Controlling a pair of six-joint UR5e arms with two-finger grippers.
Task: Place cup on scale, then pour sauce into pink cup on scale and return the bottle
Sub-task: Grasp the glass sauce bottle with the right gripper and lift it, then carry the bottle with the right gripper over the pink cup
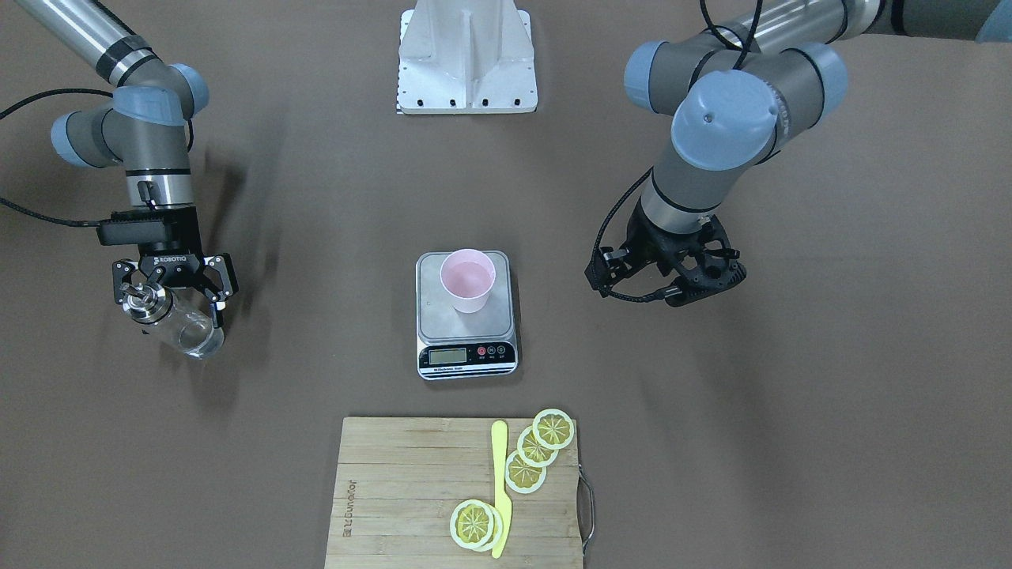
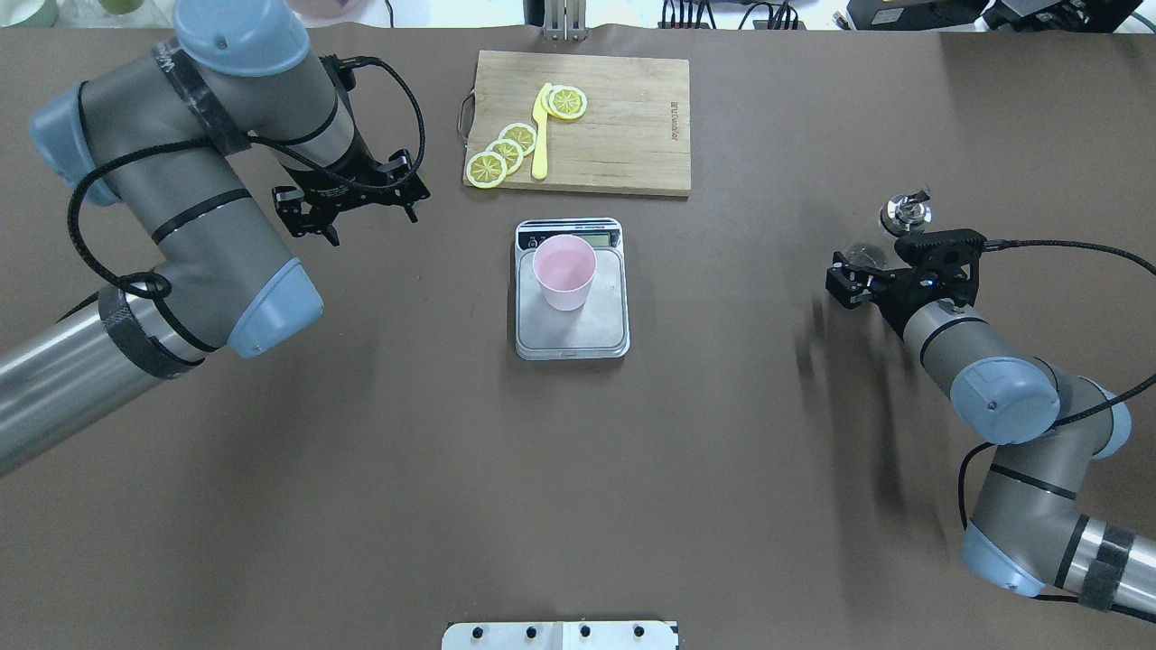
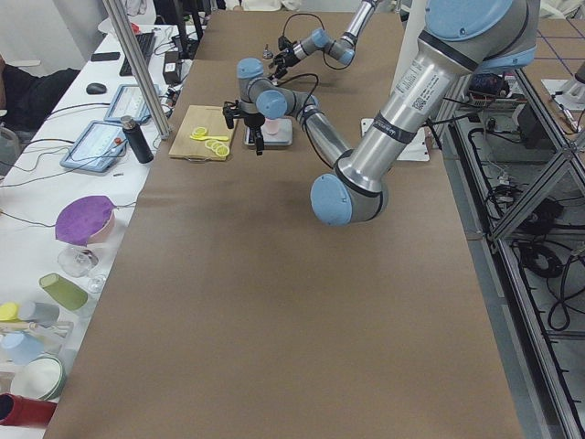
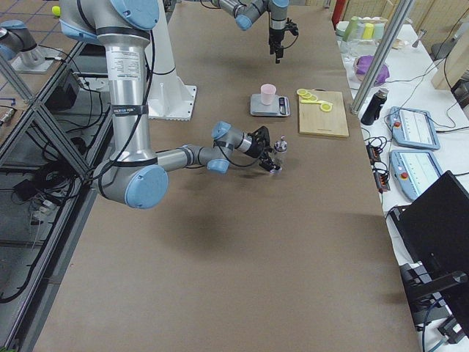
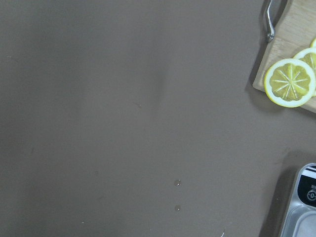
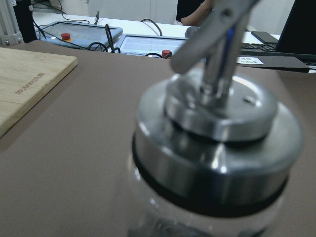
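Observation:
The pale pink cup [image 1: 468, 278] stands upright on the silver scale [image 1: 443, 320] at the table's middle; both also show in the overhead view, the cup [image 2: 564, 271] on the scale [image 2: 571, 336]. The clear glass bottle [image 1: 186, 328] with its metal pourer cap stands on the table at my right side. My right gripper [image 1: 172, 308] is level with it, fingers spread either side, and looks open. The cap [image 6: 217, 148] fills the right wrist view. My left gripper [image 2: 366, 226] hangs open and empty above the table, left of the scale. The sauce cannot be made out.
A bamboo cutting board [image 1: 411, 490] with lemon slices [image 1: 526, 472] and a yellow knife [image 1: 500, 490] lies across the table beyond the scale. The robot's white base plate [image 1: 466, 71] is on my side. Two small drops [image 5: 177, 183] lie on the brown table cover.

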